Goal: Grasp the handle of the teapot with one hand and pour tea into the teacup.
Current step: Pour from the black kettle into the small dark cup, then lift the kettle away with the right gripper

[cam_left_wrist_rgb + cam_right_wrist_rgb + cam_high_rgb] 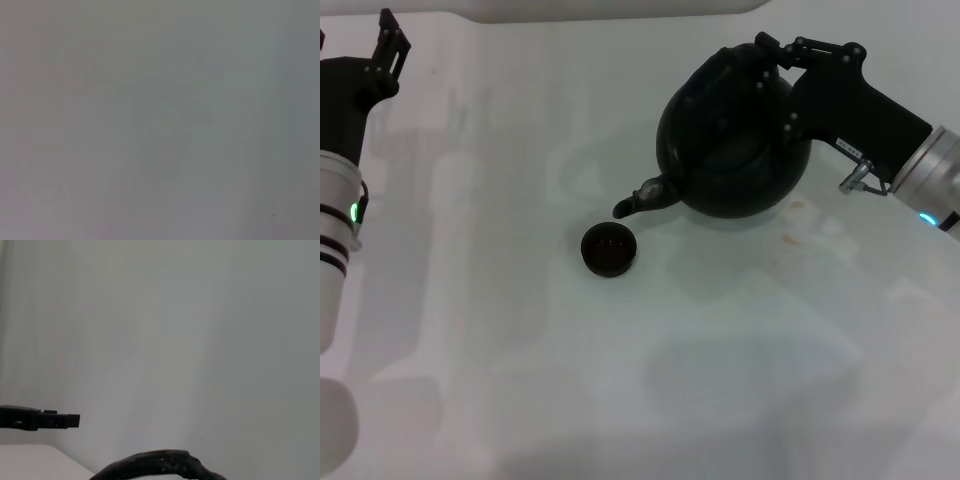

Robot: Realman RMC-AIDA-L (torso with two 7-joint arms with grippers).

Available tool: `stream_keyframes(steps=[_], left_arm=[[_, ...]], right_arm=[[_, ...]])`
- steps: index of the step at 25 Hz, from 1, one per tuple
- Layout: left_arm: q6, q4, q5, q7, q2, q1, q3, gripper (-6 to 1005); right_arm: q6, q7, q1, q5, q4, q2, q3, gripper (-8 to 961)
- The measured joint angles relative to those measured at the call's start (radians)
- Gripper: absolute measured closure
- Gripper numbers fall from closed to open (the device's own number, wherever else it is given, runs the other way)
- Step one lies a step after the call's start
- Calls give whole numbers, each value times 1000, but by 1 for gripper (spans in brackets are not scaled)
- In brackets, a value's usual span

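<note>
Head view, left to right. The left gripper [388, 40] sits at the far left edge of the white table [520, 380], well apart from the other items. Its fingers are small and partly cut off by the picture edge; they stand wide open. The left wrist view shows only a blank, blurred pale surface.

Near the middle, the teacup [609, 249] stands upright on the table. The spout tip of the teapot [720, 165] lies just beside and above the cup's far rim; contact cannot be confirmed. The teapot is right of the cup, its spout pointing toward the cup.

The handle [720, 70] arches over the pot's top, black against black and hard to separate from the body. The right gripper [772, 58] reaches in from the right, its fingers closed on the handle near the pot's top right; the grip point itself is partly hidden by the linkage.

The right wrist view shows a strip of the handle [160, 466] cut off at the frame edge, and a dark fingertip farther off.
</note>
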Motion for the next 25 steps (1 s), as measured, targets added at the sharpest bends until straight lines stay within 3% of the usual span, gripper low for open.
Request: stream_keyframes(steps=[25], left_arm=[[-1, 3, -2, 0, -2, 5, 29, 137]], right_arm=[[1, -215, 2, 10, -49, 3, -25, 808]])
